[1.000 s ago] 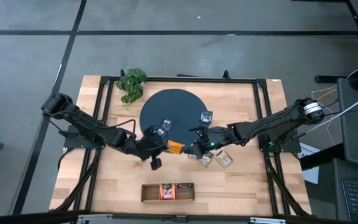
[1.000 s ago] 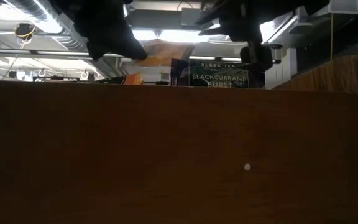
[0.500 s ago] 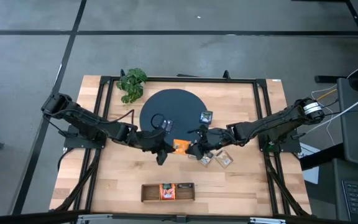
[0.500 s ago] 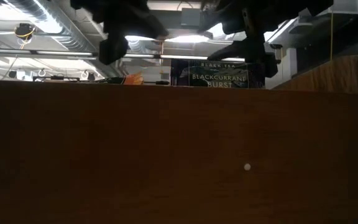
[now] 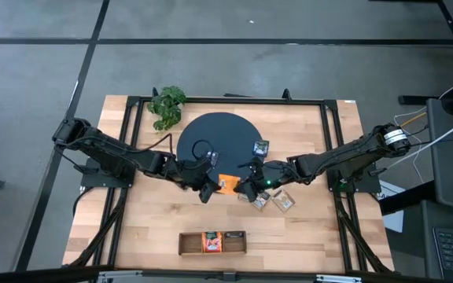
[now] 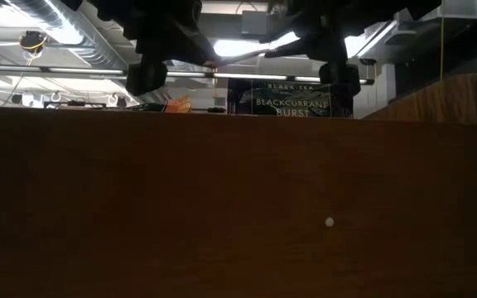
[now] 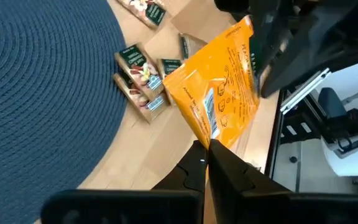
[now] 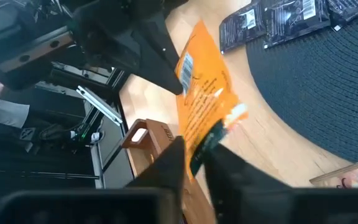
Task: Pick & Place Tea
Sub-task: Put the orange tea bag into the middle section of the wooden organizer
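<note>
The left gripper is clamped on one corner of a flat orange square tea sachet, its dark fingers pressed together on the foil; the right gripper pinches the opposite edge of that same orange sachet, so the packet hangs between the two pincers well above the pale wooden table; just beyond the left pincer lie small beige-green sachets on the wood, beside the rim of the dark round woven mat; farther past the right pincer, dark sachets rest at the mat's edge; well away stands a long wooden tray holding a red-orange sachet; farthest off, a leafy green plant
</note>
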